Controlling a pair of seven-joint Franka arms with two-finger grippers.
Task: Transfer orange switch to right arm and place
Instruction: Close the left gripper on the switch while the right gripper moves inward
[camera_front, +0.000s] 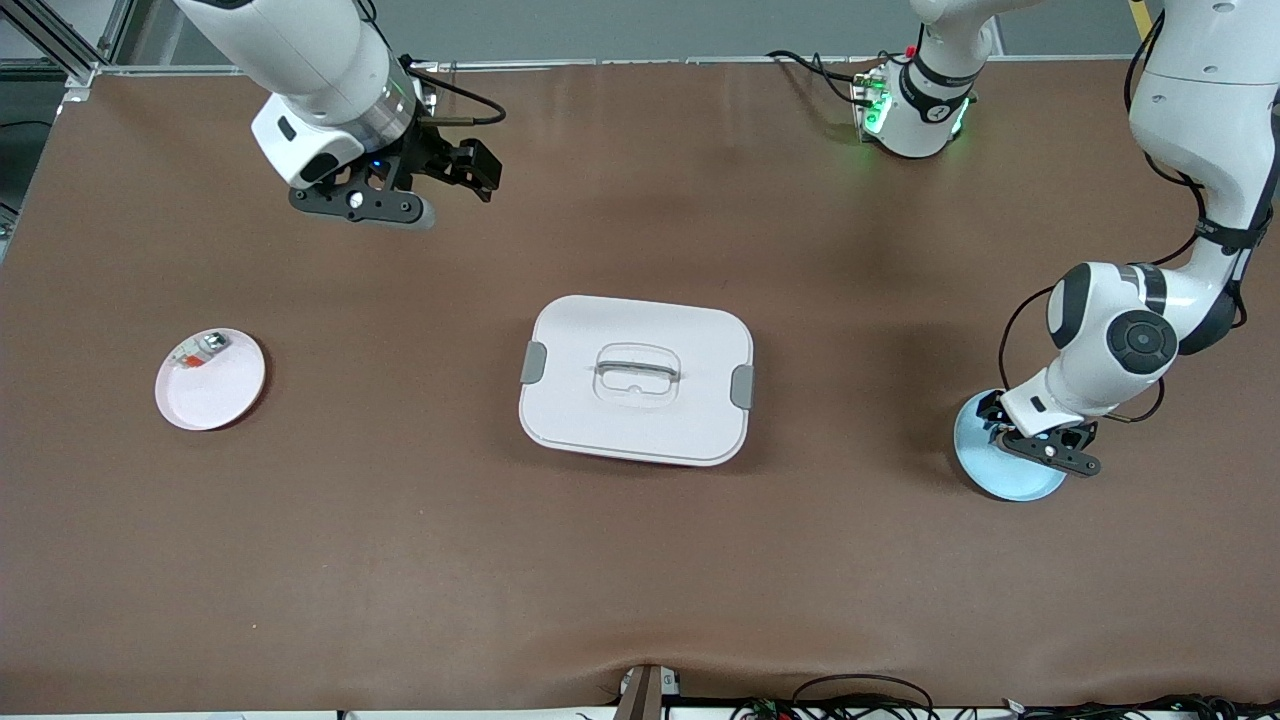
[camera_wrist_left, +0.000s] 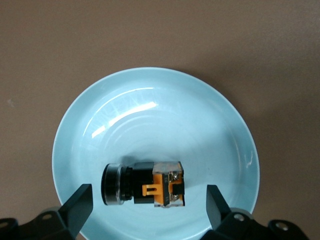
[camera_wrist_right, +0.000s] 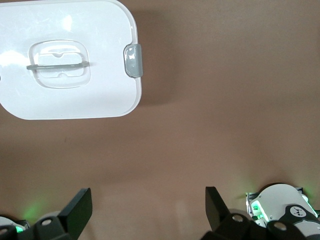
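The orange switch (camera_wrist_left: 145, 184), a small black block with an orange face, lies on its side in a light blue plate (camera_wrist_left: 150, 90). My left gripper (camera_wrist_left: 148, 201) is open and low over that plate, with one finger on either side of the switch and neither touching it. In the front view the left gripper (camera_front: 1042, 442) covers the switch on the blue plate (camera_front: 1005, 482) at the left arm's end of the table. My right gripper (camera_front: 452, 188) is open and empty, up in the air over bare table near the right arm's base; it also shows in the right wrist view (camera_wrist_right: 148, 201).
A white lidded box (camera_front: 637, 380) with grey clips sits mid-table and shows in the right wrist view (camera_wrist_right: 70, 60). A pink plate (camera_front: 215, 395) at the right arm's end holds a whitish-silver small part (camera_front: 205, 350) with a red-orange bit.
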